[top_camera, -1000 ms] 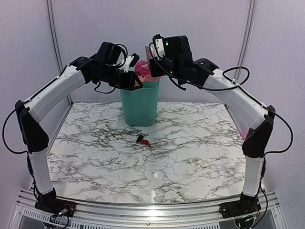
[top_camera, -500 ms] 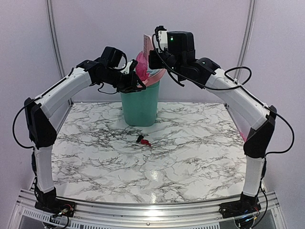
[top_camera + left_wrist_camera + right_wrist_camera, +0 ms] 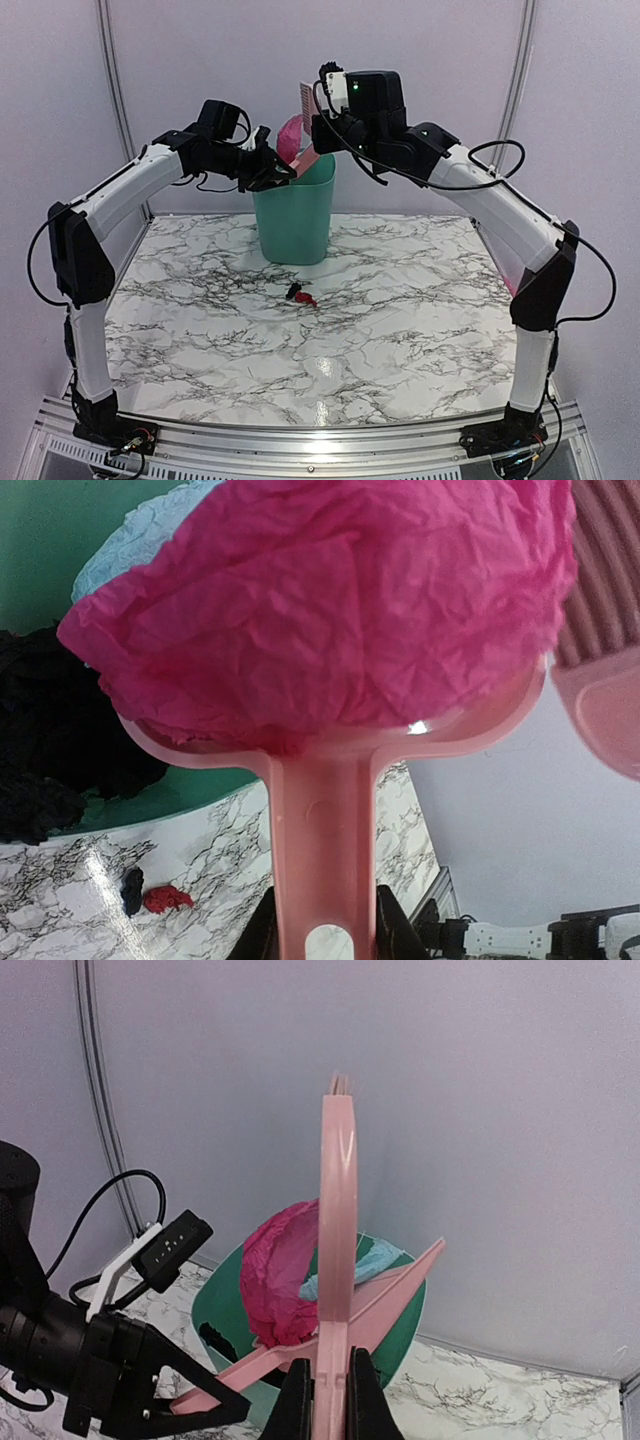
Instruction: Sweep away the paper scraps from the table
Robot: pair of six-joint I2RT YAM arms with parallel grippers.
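Red and black scraps (image 3: pixel 300 294) lay together mid-worktop (image 3: pixel 400 340), well apart from both arms. Left fingers (image 3: pixel 390 935), narrowly parted, clamped the pink dustpan (image 3: pixel 322 820) handle. The pan sloped over the teal bin (image 3: pixel 293 225), with crumpled magenta paper (image 3: pixel 330 610) heaped on it. Right fingers (image 3: pixel 297 1405) were closed on the brush (image 3: pixel 337 1220) handle; the brush stood upright beside the pan.

We see a white table (image 3: pixel 400 340) with black marble veins, and a metal rail (image 3: pixel 320 440) runs along its edge at 6 o'clock. A green bin (image 3: pixel 293 225) stands upright on it at 12 o'clock, near the far edge. Close to the middle, a little toward 12 o'clock, lie a black paper scrap (image 3: pixel 294 291) and, just beside it at 4 o'clock, a red paper scrap (image 3: pixel 308 299), both apart from the bin
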